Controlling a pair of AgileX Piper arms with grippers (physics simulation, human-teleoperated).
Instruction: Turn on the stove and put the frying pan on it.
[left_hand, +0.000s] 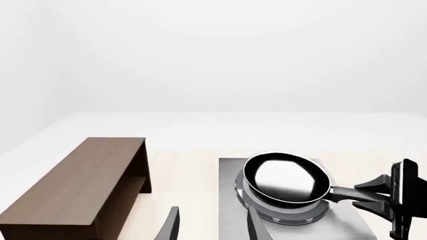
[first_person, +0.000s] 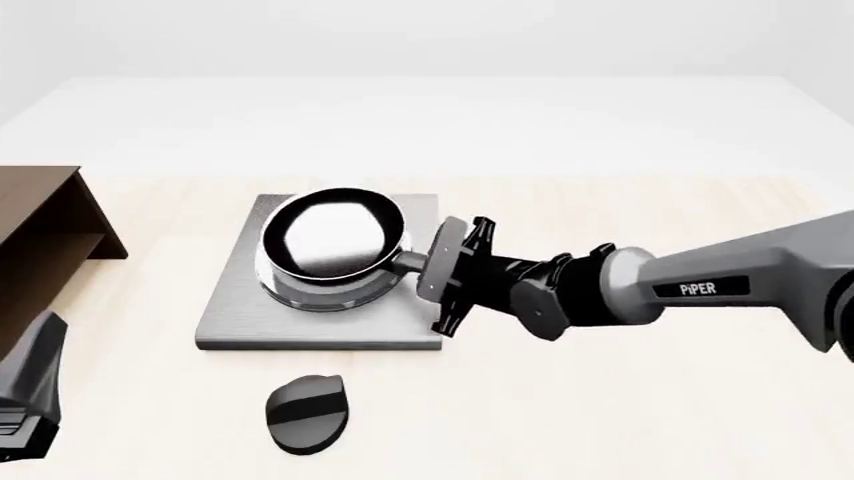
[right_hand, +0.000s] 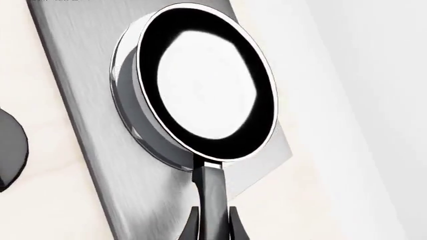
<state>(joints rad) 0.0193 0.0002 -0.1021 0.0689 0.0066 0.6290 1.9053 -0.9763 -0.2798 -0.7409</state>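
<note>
Frying pan (first_person: 331, 238): glossy black inside, reflecting white, w/ thin shiny rim; handle looking smooth black. Stove (first_person: 235, 308): brushed grey metal slab, silver rings shining under pan. Knob (first_person: 308, 412): matt dark, plastic-looking. Shelf (left_hand: 87, 182): brown wood, matt. Table (first_person: 641, 400): showing pale, smooth, faint wood grain.

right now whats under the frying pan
The frying pan sits over the stove's silver rings; only their outer edge shows, the centre is covered.
</note>
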